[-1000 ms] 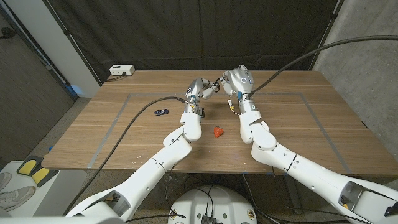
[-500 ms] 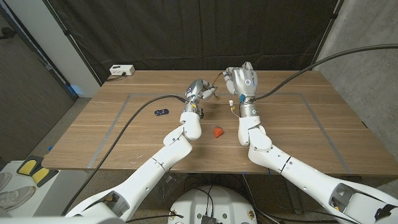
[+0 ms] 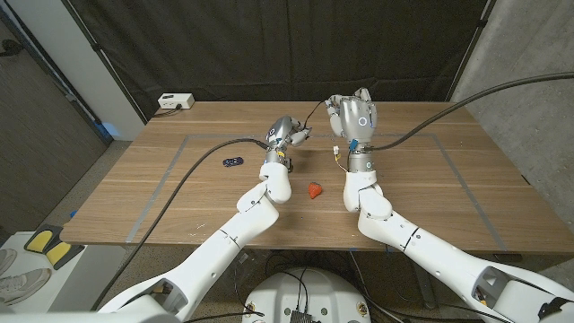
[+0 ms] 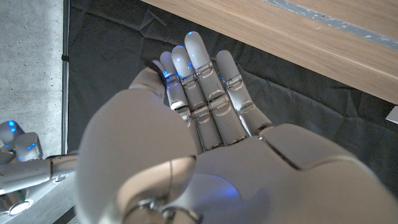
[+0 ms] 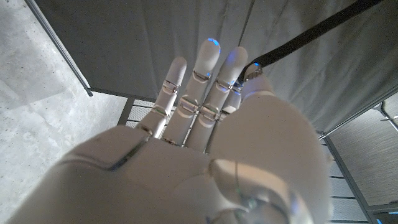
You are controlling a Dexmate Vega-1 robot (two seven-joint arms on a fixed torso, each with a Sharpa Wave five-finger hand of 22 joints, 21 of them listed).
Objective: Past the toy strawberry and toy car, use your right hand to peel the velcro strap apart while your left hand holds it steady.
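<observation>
Velcro strap (image 3: 313, 117) is a thin dark strip strung between both hands past the toy strawberry (image 3: 314, 190) and toy car (image 3: 233, 162). Left hand (image 3: 285, 135) pinches one end; right hand (image 3: 353, 115), raised higher than a second ago, holds the other, fingers upright.

A wooden table (image 3: 179, 193) marked with grey tape lines stands before a black curtain (image 3: 269, 45), with concrete wall (image 3: 529, 99) alongside.
</observation>
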